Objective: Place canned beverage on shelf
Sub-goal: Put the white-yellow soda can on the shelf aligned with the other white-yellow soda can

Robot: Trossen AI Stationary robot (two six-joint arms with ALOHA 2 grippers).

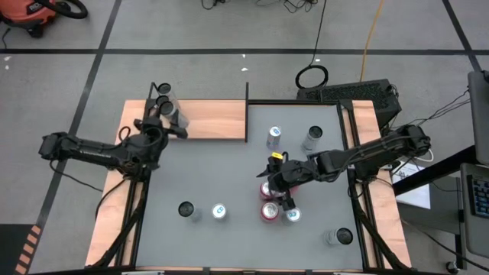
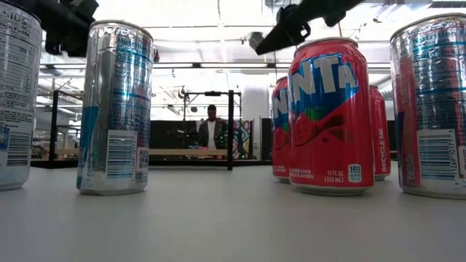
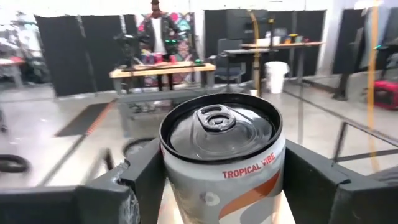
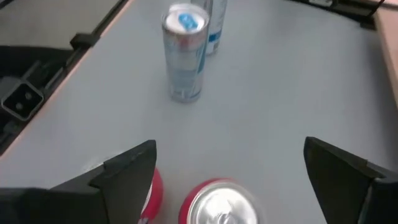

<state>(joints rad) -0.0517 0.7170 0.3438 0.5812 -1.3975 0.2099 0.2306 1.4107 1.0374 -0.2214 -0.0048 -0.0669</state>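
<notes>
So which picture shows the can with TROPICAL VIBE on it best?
The left wrist view: the Tropical Vibe can fills it, lid and label clear, sitting between the left tool fingers. The high view shows it only as a small can over the shelf. The low and right wrist views don't show it.

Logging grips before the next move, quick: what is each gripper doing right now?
Left gripper: closed on a grey can, over the shelf.
Right gripper: open, holding nothing, above a red can.
</notes>
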